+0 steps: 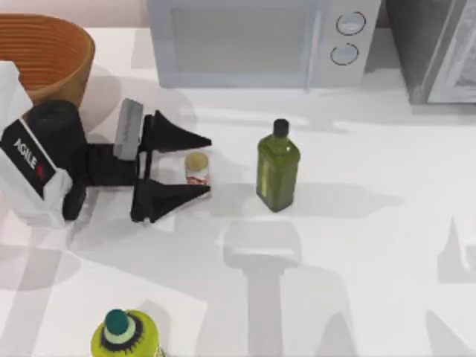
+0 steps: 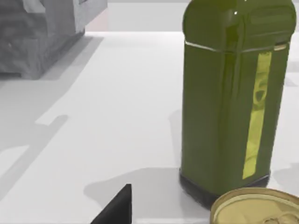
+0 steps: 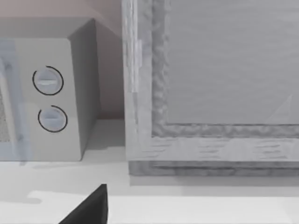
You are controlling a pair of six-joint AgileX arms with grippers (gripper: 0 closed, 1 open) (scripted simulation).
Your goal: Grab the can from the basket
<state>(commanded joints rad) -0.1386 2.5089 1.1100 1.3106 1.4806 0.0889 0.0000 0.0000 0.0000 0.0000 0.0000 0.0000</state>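
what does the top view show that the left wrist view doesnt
Top view alone: the basket at the table's far left, the microwave at the back, a yellow-green bottle at the near edge, and the whole left claw, open, its fingers either side of the can, which stands on the table, not in the basket.

Left wrist view alone: the green bottle's yellow side stripe and the can's pale lid close up.

Both: the can, the green bottle beside it, the white table.

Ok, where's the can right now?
In the top view the can stands on the table left of centre, between the open left gripper fingers, with the dark-green bottle to its right, outside the basket.
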